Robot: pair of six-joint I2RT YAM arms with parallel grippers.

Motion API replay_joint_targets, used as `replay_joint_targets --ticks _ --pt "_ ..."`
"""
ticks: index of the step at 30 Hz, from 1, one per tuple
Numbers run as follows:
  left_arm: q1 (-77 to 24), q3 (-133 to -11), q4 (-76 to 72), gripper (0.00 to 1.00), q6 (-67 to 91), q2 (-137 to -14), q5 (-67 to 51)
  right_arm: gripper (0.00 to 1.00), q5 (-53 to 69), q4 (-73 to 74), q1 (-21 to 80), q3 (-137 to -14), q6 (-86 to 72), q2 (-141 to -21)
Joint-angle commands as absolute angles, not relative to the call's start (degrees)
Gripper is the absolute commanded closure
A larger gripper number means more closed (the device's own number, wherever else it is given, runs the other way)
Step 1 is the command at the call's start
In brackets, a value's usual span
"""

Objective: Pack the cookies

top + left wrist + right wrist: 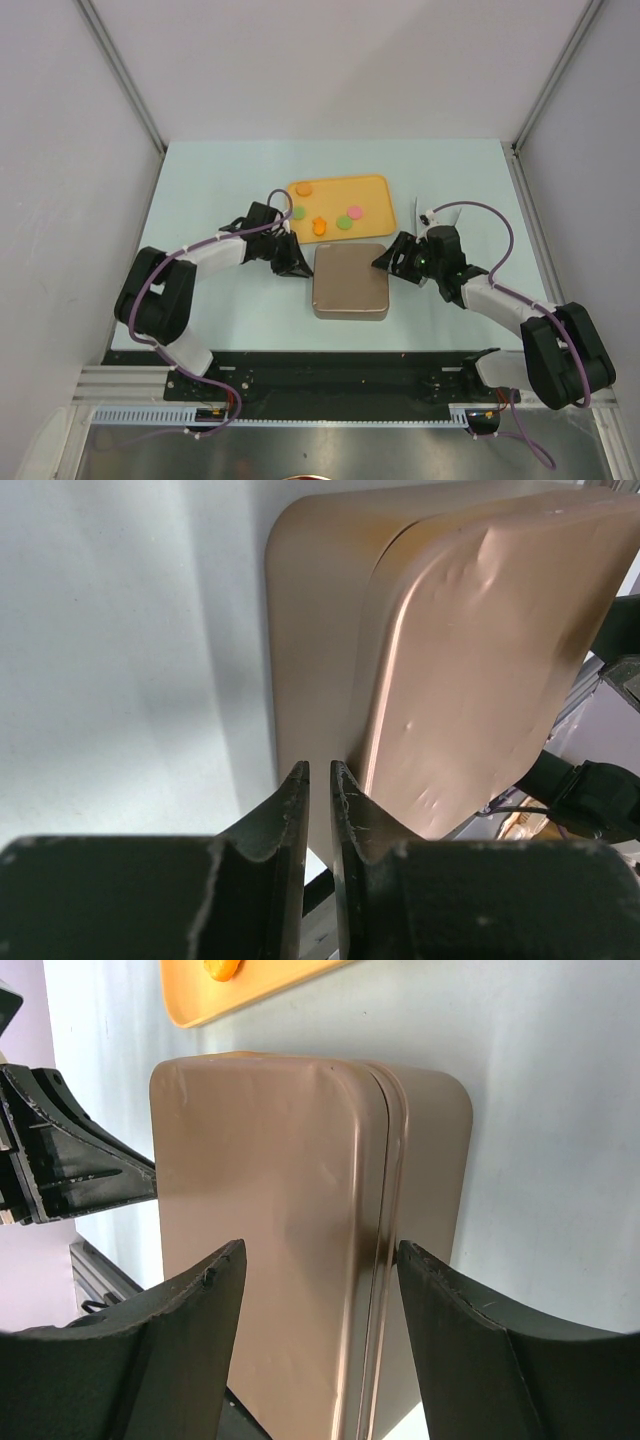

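Observation:
The cookies lie on an orange tray point(372, 186): an orange disc point(303, 187), a green one point(297, 212), an orange flower point(319, 224), another green one point(343, 222) and a pink one point(354, 211). In front of the tray stands a bronze tin point(350, 281) with its lid on. My left gripper point(297, 268) point(320, 772) is shut and empty, with its tips against the tin's point(320, 630) left side. My right gripper point(385, 262) point(320, 1260) is open at the tin's point(270, 1190) right side; one finger is over the lid and the other is at the lid's rim.
A crumpled white paper piece point(418, 212) lies right of the tray, just behind my right wrist. Grey walls close in the table on the left, the right and the back. The black rail with the arm bases point(330, 385) runs along the near edge.

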State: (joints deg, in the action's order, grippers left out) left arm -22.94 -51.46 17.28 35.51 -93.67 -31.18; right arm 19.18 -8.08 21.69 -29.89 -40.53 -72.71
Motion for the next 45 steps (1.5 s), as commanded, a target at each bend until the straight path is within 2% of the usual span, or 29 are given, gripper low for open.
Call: replay_joint_targets --ticks 1,34,45 --pt "-23.91 -54.05 16.0 0.82 35.77 -93.43 -31.99 0.33 20.21 -10.11 22.15 -29.79 -40.87 -72.95" --pt "-25.93 -58.27 17.66 0.82 36.22 -92.29 -32.0 0.3 20.57 -10.46 22.94 -29.88 -40.69 -74.36" --pt "-20.57 -53.97 17.14 0.82 35.59 -87.72 -31.64 0.29 20.57 -9.58 22.24 -29.79 -40.25 -73.48"
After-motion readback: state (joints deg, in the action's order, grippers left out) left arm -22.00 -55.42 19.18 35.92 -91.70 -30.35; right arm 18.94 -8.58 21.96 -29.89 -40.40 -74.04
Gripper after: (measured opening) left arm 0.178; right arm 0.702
